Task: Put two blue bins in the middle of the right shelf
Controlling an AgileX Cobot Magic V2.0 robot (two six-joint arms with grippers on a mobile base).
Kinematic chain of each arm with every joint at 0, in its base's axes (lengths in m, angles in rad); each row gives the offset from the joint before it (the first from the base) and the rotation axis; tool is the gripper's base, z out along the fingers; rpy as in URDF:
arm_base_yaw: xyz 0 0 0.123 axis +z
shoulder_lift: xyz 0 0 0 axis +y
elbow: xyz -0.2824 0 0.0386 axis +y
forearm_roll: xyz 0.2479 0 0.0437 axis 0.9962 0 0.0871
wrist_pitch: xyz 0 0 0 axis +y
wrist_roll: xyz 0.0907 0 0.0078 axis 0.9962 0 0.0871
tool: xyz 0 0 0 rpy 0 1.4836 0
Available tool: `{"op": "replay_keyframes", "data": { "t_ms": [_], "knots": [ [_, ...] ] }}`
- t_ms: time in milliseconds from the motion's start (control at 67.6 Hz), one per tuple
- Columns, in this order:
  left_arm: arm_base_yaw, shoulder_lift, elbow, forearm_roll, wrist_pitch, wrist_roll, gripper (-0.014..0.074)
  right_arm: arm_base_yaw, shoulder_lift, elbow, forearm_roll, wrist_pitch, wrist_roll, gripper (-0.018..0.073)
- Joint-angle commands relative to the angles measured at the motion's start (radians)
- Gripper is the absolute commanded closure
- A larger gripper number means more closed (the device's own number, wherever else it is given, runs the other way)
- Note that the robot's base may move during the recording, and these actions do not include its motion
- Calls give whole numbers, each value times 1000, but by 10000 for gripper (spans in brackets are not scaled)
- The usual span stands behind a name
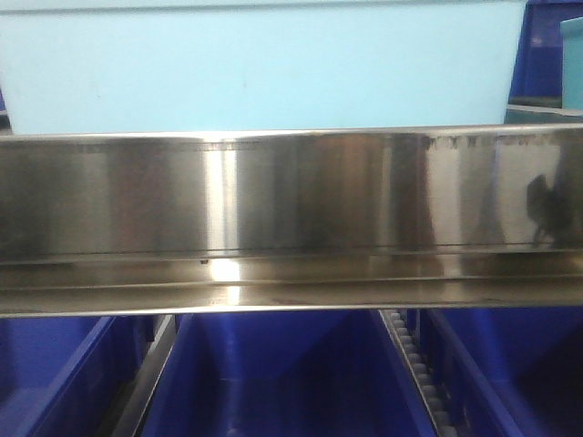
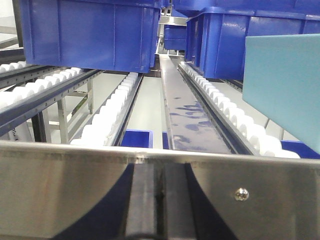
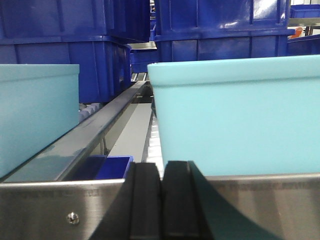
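Two pale sky-blue bins stand on the roller shelf behind a steel front rail (image 1: 291, 200). In the right wrist view one blue bin (image 3: 240, 115) fills the right side and the other blue bin (image 3: 35, 115) sits at the left, a steel divider between them. The front view shows one bin's wall (image 1: 264, 64) just above the rail. A corner of a pale bin (image 2: 285, 90) shows at the right of the left wrist view. My left gripper (image 2: 159, 170) and right gripper (image 3: 161, 167) are both shut on nothing, their tips level with the rail's top edge.
Dark royal-blue bins (image 2: 90, 35) stand further back on the white roller lanes (image 2: 112, 110), stacked in the right wrist view (image 3: 220, 25). More dark bins (image 1: 273, 382) sit on the level below the rail. A flat steel divider (image 2: 187, 115) runs between lanes.
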Motion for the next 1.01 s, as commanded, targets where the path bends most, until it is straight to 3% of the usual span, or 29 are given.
{"op": "replay_keyframes", "data": {
  "t_ms": [0,370,636,872,991],
  "knots": [
    [-3,-4,-4,-4,-13,4,707,2,-4,0,-8,-12,-4,721],
    [-4,-4,-4,-1,-15,4,707,2,-4,0,-8,-12,-4,721],
    [-4,-4,-4,-1,-76,4,707,2,-4,0,-8,-12,-4,721],
    [-4,-4,-4,-1,-195,4,707,2,-4,0,-8,-40,-4,721],
    [-4,-4,-4,-1,-310,4,707,2,-4,0,-8,-163,-4,721]
  ]
}}
